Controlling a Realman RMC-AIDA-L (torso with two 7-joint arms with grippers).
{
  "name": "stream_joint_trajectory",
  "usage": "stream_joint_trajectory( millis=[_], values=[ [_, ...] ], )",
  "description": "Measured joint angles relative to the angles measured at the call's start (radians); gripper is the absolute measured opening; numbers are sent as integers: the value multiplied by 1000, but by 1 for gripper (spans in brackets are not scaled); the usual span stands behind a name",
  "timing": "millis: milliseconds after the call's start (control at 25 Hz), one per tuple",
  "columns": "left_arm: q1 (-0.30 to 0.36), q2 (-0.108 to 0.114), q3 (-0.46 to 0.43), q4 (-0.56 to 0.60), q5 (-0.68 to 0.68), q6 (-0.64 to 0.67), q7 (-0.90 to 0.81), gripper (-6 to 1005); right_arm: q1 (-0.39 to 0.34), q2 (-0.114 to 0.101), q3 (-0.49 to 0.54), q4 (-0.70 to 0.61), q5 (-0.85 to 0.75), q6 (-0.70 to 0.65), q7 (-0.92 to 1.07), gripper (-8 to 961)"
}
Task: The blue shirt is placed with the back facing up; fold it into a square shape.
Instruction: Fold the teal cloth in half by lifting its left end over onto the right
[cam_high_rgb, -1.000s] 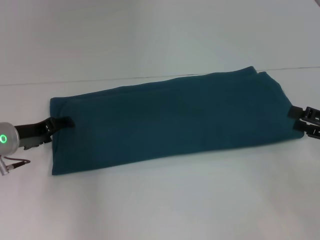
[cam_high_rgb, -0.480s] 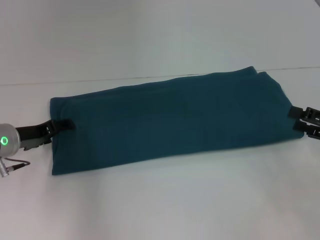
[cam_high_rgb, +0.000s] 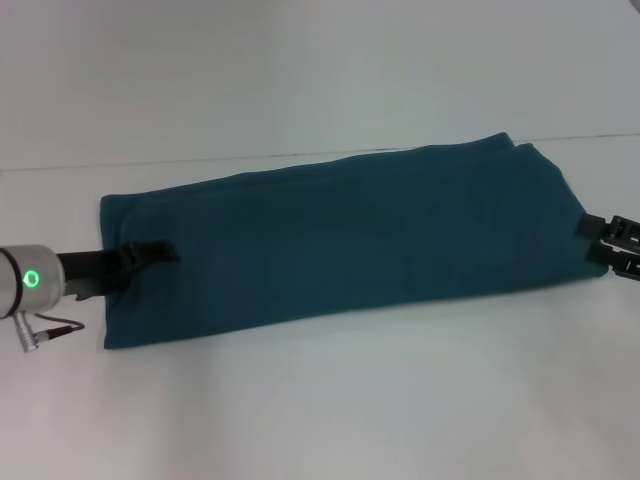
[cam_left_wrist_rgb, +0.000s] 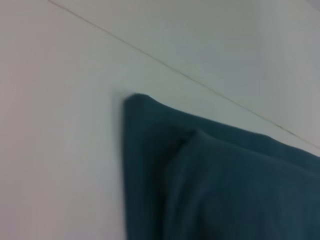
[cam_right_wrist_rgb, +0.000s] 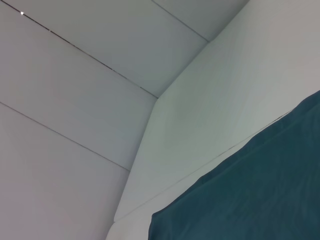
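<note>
The blue shirt (cam_high_rgb: 350, 235) lies flat on the white table (cam_high_rgb: 350, 400) as a long folded strip running left to right. My left gripper (cam_high_rgb: 150, 255) reaches in over the strip's left end. Its upper finger (cam_high_rgb: 140, 252) rests on top of the cloth, the lower one is hidden, and the cloth edge lies undisturbed. My right gripper (cam_high_rgb: 600, 242) stands open at the strip's right end, its two dark fingers spread at the cloth's edge. The left wrist view shows a folded corner of the blue shirt (cam_left_wrist_rgb: 225, 190). In the right wrist view, the blue shirt (cam_right_wrist_rgb: 250, 200) fills the lower corner.
White table surface stretches in front of the shirt and behind it up to a thin seam line (cam_high_rgb: 250, 157). A white panelled wall (cam_right_wrist_rgb: 75, 100) rises behind the table.
My left gripper has slid to the right, farther in over the shirt's left end, while the cloth stayed still. The right gripper has stayed in place.
</note>
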Motion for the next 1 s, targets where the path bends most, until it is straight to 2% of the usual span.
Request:
stream_joint_trajectory(
  millis=[400, 600, 840, 1000],
  values=[
    [-20, -8, -6, 24, -43, 33, 39, 821, 0, 0, 0, 0, 0, -4, -3, 922],
    [-10, -1, -8, 18, -47, 42, 31, 612, 0, 2, -1, 0, 0, -6, -4, 923],
    [0, 2, -9, 22, -41, 34, 31, 411, -4, 4, 0, 0, 0, -6, -4, 923],
    [7, 2, -9, 34, -42, 33, 30, 350, -8, 4, 0, 0, 0, -6, -4, 924]
  ],
)
